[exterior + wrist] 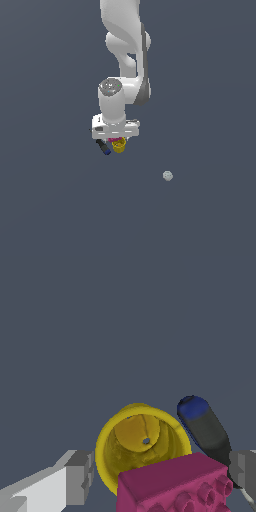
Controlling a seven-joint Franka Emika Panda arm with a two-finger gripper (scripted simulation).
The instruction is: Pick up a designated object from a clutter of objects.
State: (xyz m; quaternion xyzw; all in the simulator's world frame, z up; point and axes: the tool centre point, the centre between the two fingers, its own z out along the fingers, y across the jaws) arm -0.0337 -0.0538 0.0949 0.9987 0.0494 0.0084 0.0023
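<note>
Hanging down from the top of the exterior view, the white arm [122, 60] is cut off at the upper edge, so its base is not seen. Its hand block hides most of the clutter below it. The floor [50, 200] is a flat dark grey-blue plane, and no walls or other room features can be made out.

The gripper [160, 476] is wide open in the wrist view. One grey finger [80, 476] stands on one side of the mug and the other finger [244, 467] on the far side of the screwdriver, both partly cut off by the picture edge. I cannot tell if the pads touch anything, and they have hold of nothing.

The yellow mug [142, 443] sits upright between the fingers, its opening toward the camera. Its handle is not seen. The magenta block [175, 486] covers the near part of the mug rim and is cut by the picture edge. The screwdriver [205, 428] lies just beside the mug, with a blue cap and black handle; its thin shaft is hardly visible.

In the exterior view only small parts of the mug [119, 146], block [115, 139] and screwdriver [103, 147] show under the hand. A small pale ball [167, 175] lies well apart, toward the exterior view's right.
</note>
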